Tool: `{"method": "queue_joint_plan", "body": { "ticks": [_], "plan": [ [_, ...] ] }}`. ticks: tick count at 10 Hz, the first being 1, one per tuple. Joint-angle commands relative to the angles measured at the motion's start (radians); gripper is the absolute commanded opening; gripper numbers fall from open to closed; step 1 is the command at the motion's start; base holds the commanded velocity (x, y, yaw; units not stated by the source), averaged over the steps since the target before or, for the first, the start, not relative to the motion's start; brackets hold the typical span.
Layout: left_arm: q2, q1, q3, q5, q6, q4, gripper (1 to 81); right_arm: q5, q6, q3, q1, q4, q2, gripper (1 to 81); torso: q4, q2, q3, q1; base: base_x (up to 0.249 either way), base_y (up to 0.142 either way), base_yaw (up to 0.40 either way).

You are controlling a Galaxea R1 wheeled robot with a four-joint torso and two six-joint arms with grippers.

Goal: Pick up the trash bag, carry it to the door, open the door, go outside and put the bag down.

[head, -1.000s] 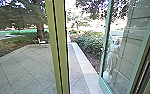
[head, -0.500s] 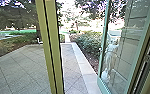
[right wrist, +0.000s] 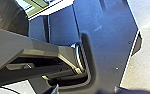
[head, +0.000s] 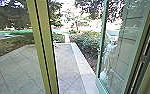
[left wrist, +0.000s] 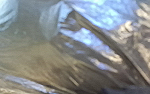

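Folds of the shiny, see-through trash bag (left wrist: 48, 57) spread close before the camera in the left wrist view, with dark and bluish contents. A dark rounded part of the bag (right wrist: 9, 16) shows in the right wrist view, beyond the robot's jointed bar. In the head view the glass door (head: 116, 57) with its green frame stands open on the right, swung outward. My right gripper (right wrist: 86, 91) has its two dark tips wide apart with nothing between them. How my left gripper stands against the bag cannot be made out.
A yellow-green post (head: 44, 50) rises left of the middle, close in front. Beyond it lies the paved yard (head: 18, 67), with a pale kerb (head: 84, 67) and bushes (head: 87, 43) along its right side. A pale statue (head: 108, 60) stands behind the door glass.
The head camera has moved: the near post and the door frame show further left against the yard. The door stays open.
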Motion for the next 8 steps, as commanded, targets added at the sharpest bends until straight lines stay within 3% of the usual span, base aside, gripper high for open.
{"method": "queue_joint_plan", "body": {
  "ticks": [1, 8],
  "plan": [
    [-0.005, -0.051, 0.002, 0.054, 0.004, 0.007, 1.0, -0.045, -0.002, 0.006, 0.037, -0.010, 0.008, 81.1, 0.000, 0.000, 0.000, 0.000, 0.000, -0.098, 0.000],
    [-0.005, -0.051, 0.005, 0.054, 0.004, 0.007, 1.0, -0.045, -0.002, 0.006, 0.036, -0.010, 0.009, 81.1, 0.000, 0.000, 0.000, 0.000, 0.000, -0.105, 0.000]
  ]
}}
